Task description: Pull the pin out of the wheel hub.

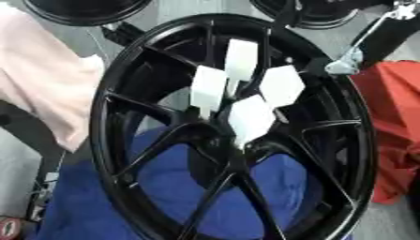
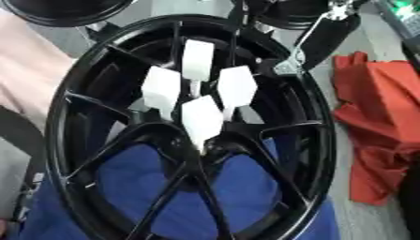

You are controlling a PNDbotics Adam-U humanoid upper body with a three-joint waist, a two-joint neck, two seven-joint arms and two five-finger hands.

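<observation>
While four white pins (image 1: pixel 250 117) sit untouched in the black wheel hub (image 1: pixel 238 154), the right hand is seen at the rim, so a reach toward the twelve-o'clock pin (image 1: pixel 240 58) is judged next.

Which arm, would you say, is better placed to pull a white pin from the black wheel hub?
Likely right: its black arm is at the black wheel hub rim near the white pins; no left arm shows.

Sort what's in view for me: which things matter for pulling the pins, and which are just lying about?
For the job:
- large black spoked wheel hub
- four white flat-headed plastic pins standing at its centre

Lying about:
- blue cloth under the hub
- red cloth on the right
- pale pink cloth on the left
- other black rims at the far edge

Only the right hand is in view.
</observation>
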